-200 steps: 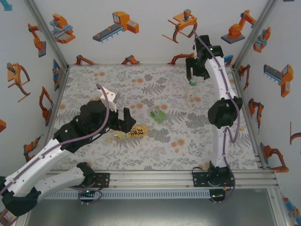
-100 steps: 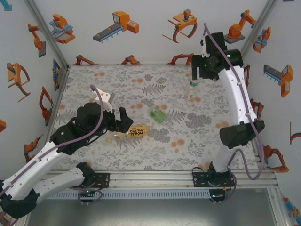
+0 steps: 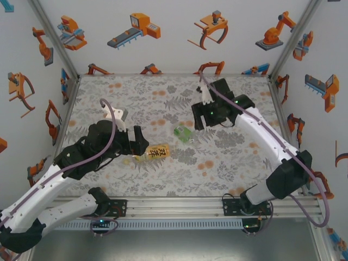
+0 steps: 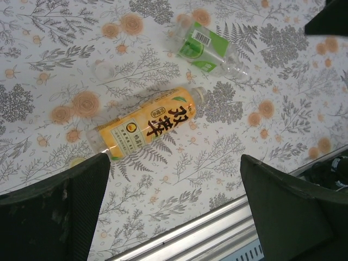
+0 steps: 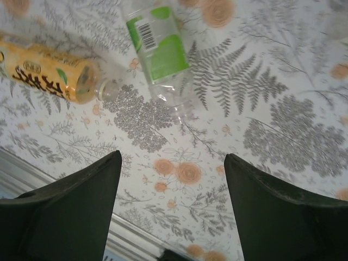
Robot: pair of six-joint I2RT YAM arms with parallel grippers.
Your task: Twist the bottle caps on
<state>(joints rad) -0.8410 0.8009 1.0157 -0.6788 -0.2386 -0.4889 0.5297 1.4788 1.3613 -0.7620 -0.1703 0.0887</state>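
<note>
Left gripper [image 4: 174, 217] and right gripper [image 5: 171, 212]: jaws apart, empty. Amber bottle [image 4: 149, 126] and green bottle [image 4: 206, 49] lie near mid-table [image 3: 109, 87], away from its edges

- It was a robot test cell in a lab.
- White walls [image 3: 174, 54] carried robot stickers [image 3: 135, 30]; aluminium rails [image 3: 174, 202] framed the flowered table [image 3: 136, 92].

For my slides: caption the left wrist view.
Open left gripper above the amber bottle and green bottle, both lying on the floral table.

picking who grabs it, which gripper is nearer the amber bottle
Left. The left gripper hovers right by the amber bottle's base; the right gripper is farther off, past the green bottle.
</note>
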